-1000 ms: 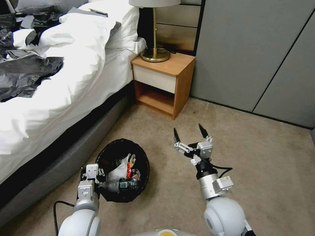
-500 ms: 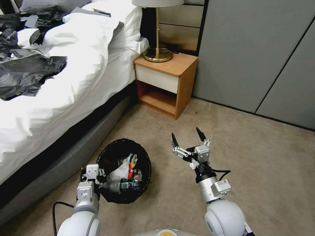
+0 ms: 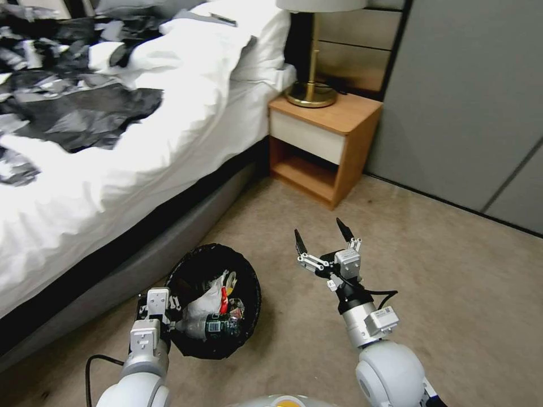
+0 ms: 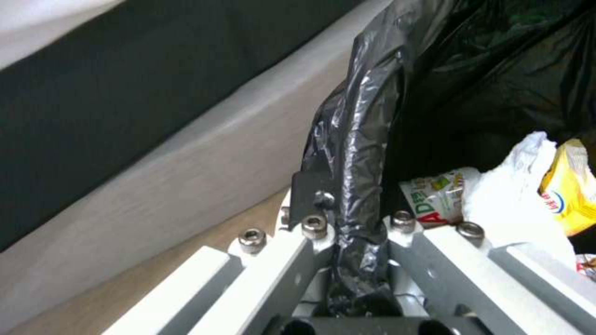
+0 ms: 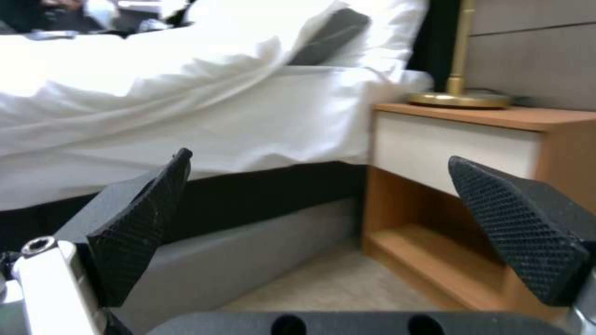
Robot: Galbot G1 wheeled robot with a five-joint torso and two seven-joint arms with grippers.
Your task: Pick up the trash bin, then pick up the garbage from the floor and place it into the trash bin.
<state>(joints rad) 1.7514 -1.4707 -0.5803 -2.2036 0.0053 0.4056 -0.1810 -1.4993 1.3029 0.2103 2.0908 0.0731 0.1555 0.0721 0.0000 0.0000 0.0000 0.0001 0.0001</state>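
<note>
Far left: bed [image 3: 113, 169] with white bedding and crumpled black plastic. Below, beside the bed base: left end effector [image 3: 161, 308] clamped onto the bag-lined rim of the trash bin [image 3: 192, 265], garbage [image 3: 212, 308] piled inside. Mid-floor, apart from the bin: right end effector [image 3: 319, 240] raised, fingers [image 5: 515, 223] spread wide, gripping nothing. Beyond: nightstand [image 3: 322, 141].

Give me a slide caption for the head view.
Left gripper clamps the trash bin rim beside the bed; right gripper open above carpet.
</note>
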